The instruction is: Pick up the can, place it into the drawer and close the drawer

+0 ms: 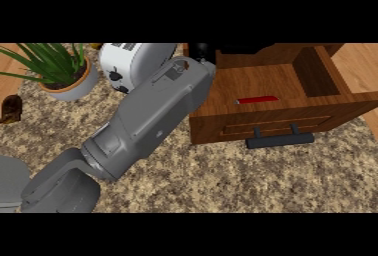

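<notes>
The can (257, 99), red, lay on its side inside the open drawer (295, 80), near the drawer's near wall and left of centre, with bare wood to its far side and right. The drawer's dark handle (279, 139) jutted toward the near edge over the speckled worktop (221, 180). A grey forearm (148, 125) crossed from lower left to the drawer's far left corner; only a dark bit of the robot hand (203, 49) showed there, so whether its fingers were apart or together could not be told. Left stood a toaster (129, 62) and a potted plant (63, 70).
</notes>
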You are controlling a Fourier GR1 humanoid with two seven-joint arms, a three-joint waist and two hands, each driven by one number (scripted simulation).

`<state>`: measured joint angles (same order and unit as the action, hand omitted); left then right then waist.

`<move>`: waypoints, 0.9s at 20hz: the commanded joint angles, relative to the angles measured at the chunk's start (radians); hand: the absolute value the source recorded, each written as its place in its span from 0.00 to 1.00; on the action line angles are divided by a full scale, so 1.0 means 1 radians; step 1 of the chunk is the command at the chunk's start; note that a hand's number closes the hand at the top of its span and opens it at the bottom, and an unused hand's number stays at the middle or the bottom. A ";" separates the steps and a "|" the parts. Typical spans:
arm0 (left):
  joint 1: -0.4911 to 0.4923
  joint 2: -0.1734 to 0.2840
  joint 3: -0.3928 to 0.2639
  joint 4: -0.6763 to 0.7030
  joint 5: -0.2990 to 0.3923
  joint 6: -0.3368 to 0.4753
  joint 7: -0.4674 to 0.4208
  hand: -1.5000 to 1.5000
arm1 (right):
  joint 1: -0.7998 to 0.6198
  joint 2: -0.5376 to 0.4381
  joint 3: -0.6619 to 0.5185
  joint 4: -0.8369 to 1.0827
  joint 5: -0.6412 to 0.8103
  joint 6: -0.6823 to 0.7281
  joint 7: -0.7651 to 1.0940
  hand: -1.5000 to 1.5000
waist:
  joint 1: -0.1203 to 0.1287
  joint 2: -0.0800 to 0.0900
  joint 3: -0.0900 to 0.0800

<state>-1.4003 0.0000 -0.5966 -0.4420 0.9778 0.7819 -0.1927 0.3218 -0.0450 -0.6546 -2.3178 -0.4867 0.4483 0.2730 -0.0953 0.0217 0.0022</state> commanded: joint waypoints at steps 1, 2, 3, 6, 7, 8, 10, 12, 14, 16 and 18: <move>0.023 0.000 -0.030 -0.047 0.031 0.029 -0.025 0.00 | -0.048 -0.030 0.004 -0.056 0.161 0.027 -0.070 0.00 | 0.004 0.002 0.000; 0.027 0.000 -0.003 -0.028 0.033 0.006 -0.052 0.00 | -0.053 -0.087 -0.045 -0.051 0.148 0.050 -0.099 0.00 | 0.009 0.000 -0.001; -0.010 0.000 -0.004 -0.021 0.037 0.002 -0.042 0.00 | -0.068 -0.083 -0.020 -0.059 0.174 0.046 -0.095 0.00 | 0.007 0.002 -0.001; 0.005 0.000 -0.010 -0.041 0.057 0.009 -0.096 0.00 | -0.088 -0.068 0.041 -0.103 0.219 0.064 -0.112 0.00 | 0.010 0.001 -0.001; -0.010 0.000 -0.032 -0.063 0.061 0.020 -0.060 0.00 | -0.118 -0.052 0.060 -0.089 0.289 0.061 -0.155 0.00 | 0.025 -0.002 0.000; -0.005 0.000 -0.011 -0.053 0.062 -0.010 -0.106 0.00 | -0.151 -0.072 0.071 -0.120 0.307 0.029 -0.120 0.00 | 0.031 0.001 -0.002; -0.006 0.000 -0.022 -0.069 0.075 0.014 -0.090 0.00 | -0.186 -0.097 0.104 -0.109 0.376 0.034 -0.118 0.00 | 0.045 -0.004 -0.002; -0.006 0.000 -0.023 -0.065 0.077 0.024 -0.118 0.00 | -0.199 -0.063 0.166 -0.102 0.502 0.037 -0.165 0.00 | 0.050 -0.002 -0.001; 0.000 0.000 -0.007 -0.046 0.090 0.018 -0.156 0.00 | -0.209 -0.051 0.234 -0.127 0.573 0.041 -0.157 0.00 | 0.044 0.002 -0.001; -0.022 0.000 -0.015 -0.045 0.082 0.013 -0.093 0.00 | -0.235 -0.035 0.277 -0.085 0.713 0.015 -0.198 0.00 | 0.073 -0.006 -0.001; -0.046 0.000 -0.013 -0.038 0.091 0.020 -0.079 0.00 | -0.266 -0.047 0.356 -0.058 0.806 0.016 -0.197 0.00 | 0.074 -0.004 -0.001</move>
<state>-1.4278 0.0000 -0.6164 -0.4909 1.0587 0.8048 -0.2836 0.0939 -0.1013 -0.4054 -2.4004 0.1368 0.4759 0.1014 -0.0357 0.0180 0.0008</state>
